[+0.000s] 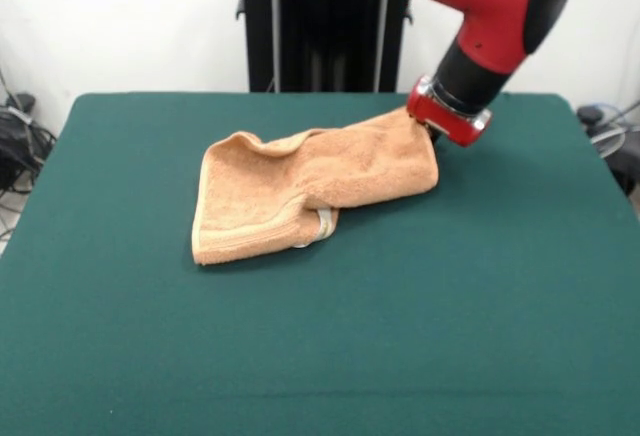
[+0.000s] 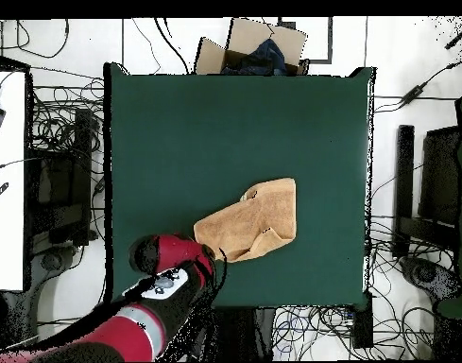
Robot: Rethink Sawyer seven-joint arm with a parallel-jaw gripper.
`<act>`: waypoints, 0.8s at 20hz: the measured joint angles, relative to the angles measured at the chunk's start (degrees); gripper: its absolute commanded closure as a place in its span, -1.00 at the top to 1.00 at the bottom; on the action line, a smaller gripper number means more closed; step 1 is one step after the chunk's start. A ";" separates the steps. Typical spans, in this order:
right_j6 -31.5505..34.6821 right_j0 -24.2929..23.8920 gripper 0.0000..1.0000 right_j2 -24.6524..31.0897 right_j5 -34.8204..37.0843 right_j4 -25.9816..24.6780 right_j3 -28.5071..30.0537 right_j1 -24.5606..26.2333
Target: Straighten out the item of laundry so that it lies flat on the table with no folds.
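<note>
Beyond the far edge, seen from overhead, an open cardboard box (image 2: 251, 45) sits on the pale floor with something dark blue bundled inside it. Black cables (image 2: 59, 104) sprawl in loops down one side and more cables (image 2: 319, 326) tangle along the bottom. A white desk (image 2: 6, 180) fills one edge, and a tall black case (image 2: 403, 189) stands on the other side. From the front, a black frame (image 1: 320, 21) rises against a white wall (image 1: 120, 16).

- The front camera is facing the robot across the desk (image 1: 320, 356), fairly near.
- The overhead camera is looking straight down from high, sharing the whole desk (image 2: 234, 123).
</note>
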 measured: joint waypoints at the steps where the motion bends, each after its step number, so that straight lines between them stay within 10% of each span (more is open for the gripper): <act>1: 0.15 0.80 -1.00 -0.59 -0.20 0.91 0.00 0.38; 16: 0.33 7.41 -1.00 -5.52 -1.23 9.85 -0.26 4.23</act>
